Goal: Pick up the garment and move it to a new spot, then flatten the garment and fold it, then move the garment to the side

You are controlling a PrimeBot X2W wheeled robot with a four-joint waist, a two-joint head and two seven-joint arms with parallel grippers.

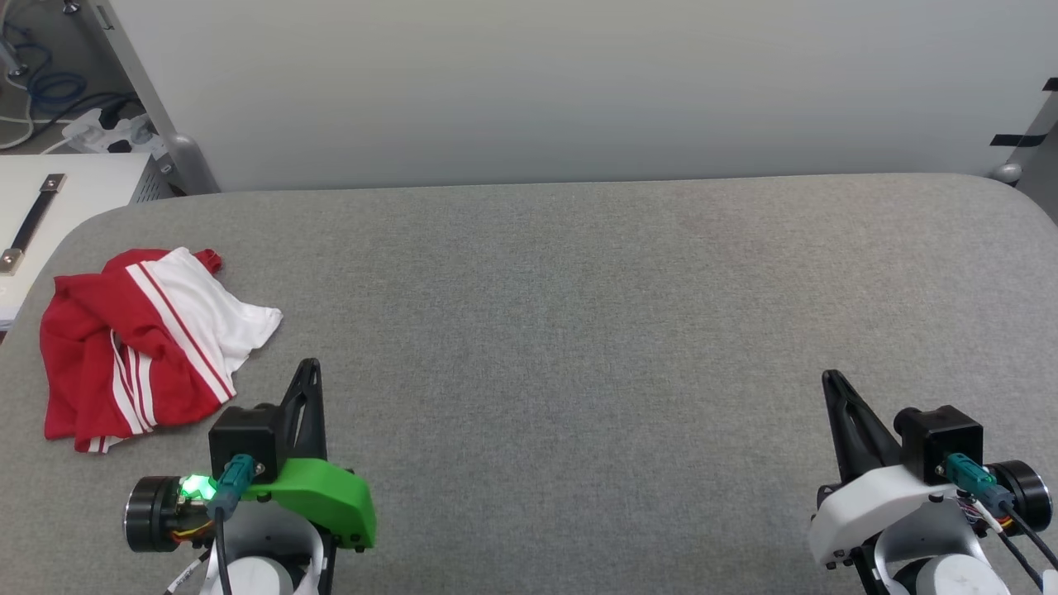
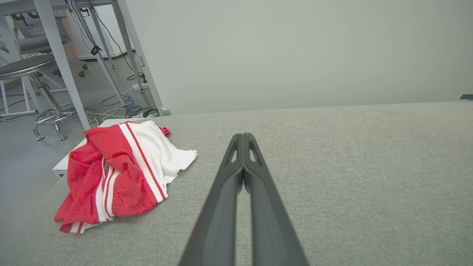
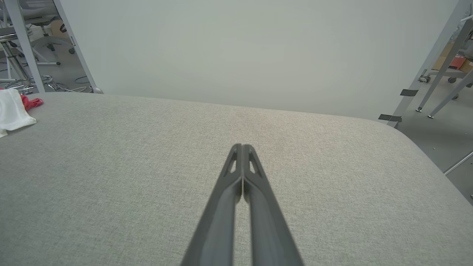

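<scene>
Metal stool (image 2: 48, 96) behind crumpled garment (image 2: 111, 177)

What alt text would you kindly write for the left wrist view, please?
A crumpled red T-shirt with white, red-striped sleeves lies on a grey fabric-covered table, left of and apart from the shut, empty left gripper with two dark fingers.

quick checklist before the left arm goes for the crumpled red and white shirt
1. Garment on the left arm's side: ok, bunched at the table's left end.
2. Left gripper open to grasp: not ok, fingers shut.
3. Left gripper apart from the cloth: ok, no contact.
4. Right gripper free: ok, shut on nothing, over the right end.
5. Room for a new spot: ok, bare grey surface at the middle.
6. Collar or hem findable: cannot tell, too crumpled.
</scene>
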